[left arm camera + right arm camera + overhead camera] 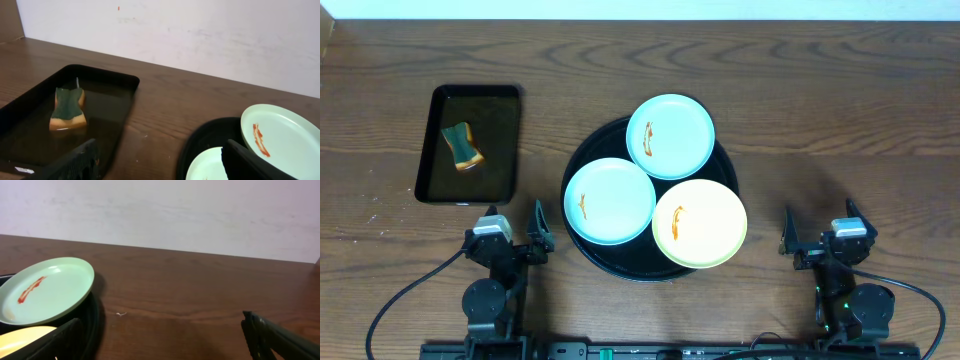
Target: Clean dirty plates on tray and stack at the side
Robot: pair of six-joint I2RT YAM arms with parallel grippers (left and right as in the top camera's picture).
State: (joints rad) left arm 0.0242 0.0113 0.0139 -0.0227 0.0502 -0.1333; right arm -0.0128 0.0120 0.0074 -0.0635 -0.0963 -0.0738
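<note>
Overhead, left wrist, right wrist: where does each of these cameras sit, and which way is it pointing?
Overhead: fixed above the table, looking straight down on the round tray of three smeared plates and the rectangular tray with its sponge; left gripper and right gripper show at the bottom.
Left wrist: low on the left arm, facing the back wall over the sponge; its own gripper frames the bottom.
Right wrist: low on the right arm, facing that wall; likewise.
Shared: both wrist views catch the farthest plate.

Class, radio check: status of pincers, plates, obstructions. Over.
Left pincer, right pincer open, empty. Three dirty plates smeared, side by side on tray. Sponge lies in rectangular tray; nothing blocking.
</note>
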